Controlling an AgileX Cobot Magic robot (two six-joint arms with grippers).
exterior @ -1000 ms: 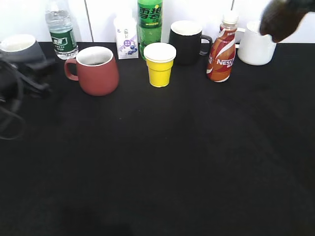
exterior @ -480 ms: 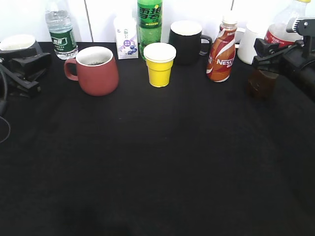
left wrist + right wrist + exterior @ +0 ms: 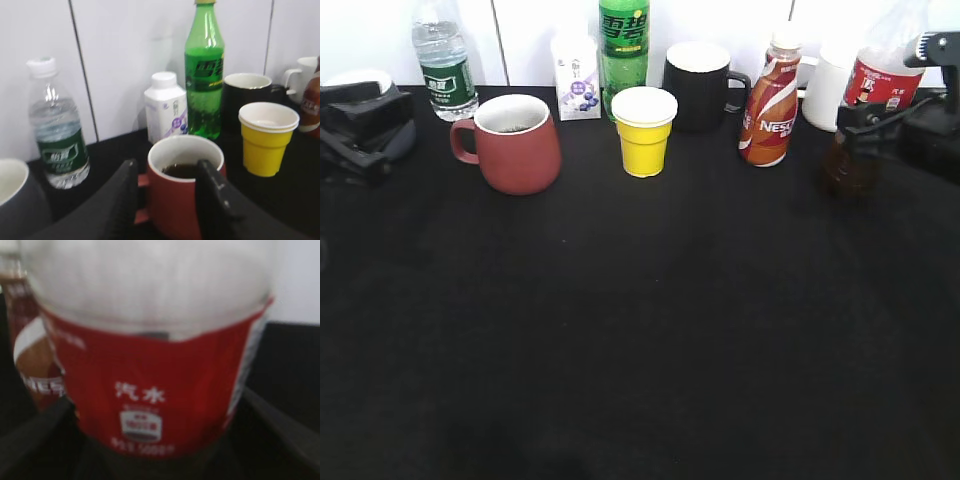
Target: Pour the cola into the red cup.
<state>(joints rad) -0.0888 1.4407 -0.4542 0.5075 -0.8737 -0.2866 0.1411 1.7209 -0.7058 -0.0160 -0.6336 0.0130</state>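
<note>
The red cup (image 3: 518, 148) stands at the back left of the black table with dark liquid in it; it also shows in the left wrist view (image 3: 172, 205). My left gripper (image 3: 392, 128) is open and empty, left of the cup and apart from it; in the left wrist view its fingers (image 3: 167, 172) frame the cup. The cola bottle (image 3: 880, 82) stands upright at the far right, its top cut off by the frame. My right gripper (image 3: 868, 125) is open around the cola bottle below the red label. The label fills the right wrist view (image 3: 150, 380).
Along the back stand a water bottle (image 3: 444, 65), a white carton (image 3: 577, 80), a green soda bottle (image 3: 624, 45), a yellow paper cup (image 3: 644, 135), a black mug (image 3: 698, 85), a Nescafe bottle (image 3: 772, 100) and a white mug (image 3: 825, 95). A grey mug (image 3: 360, 82) sits behind my left gripper.
My right gripper has brought the cola bottle down from the top right corner and turned it upright at the table's right side. My left gripper has drawn back to the left.
</note>
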